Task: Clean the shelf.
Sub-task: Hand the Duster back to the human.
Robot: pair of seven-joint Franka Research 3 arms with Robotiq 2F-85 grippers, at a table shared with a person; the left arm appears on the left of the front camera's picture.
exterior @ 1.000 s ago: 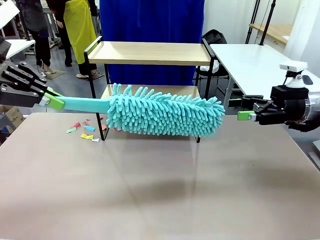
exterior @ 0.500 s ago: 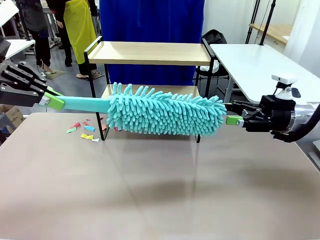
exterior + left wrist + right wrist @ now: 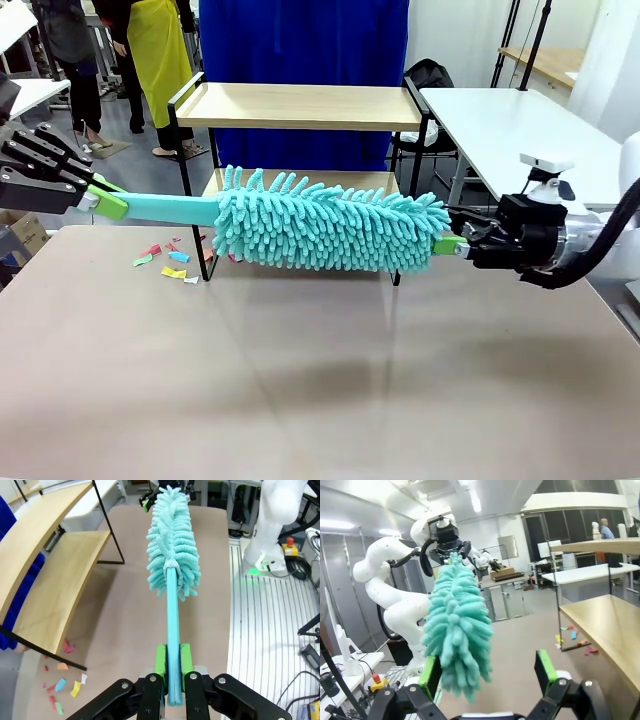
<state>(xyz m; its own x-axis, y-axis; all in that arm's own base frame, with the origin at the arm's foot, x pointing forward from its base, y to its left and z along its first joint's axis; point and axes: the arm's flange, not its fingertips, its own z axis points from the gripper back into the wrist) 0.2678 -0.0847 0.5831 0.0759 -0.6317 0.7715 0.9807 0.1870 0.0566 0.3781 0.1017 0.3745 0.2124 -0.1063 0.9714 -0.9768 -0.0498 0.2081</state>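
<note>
Left hand (image 3: 172, 667): my fingers clamped on duster (image 3: 325, 232) handle.
Right hand (image 3: 487, 675): fingers apart around duster tip.
Shelf (image 3: 300, 105): both boards bare.
Tabletop (image 3: 300, 380): paper scraps (image 3: 170, 262) beside shelf.

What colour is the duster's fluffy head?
Turquoise, like its handle; the microfibre duster shows best in the front view.

No text, label, brand, number or sign can be read in any of the views.
</note>
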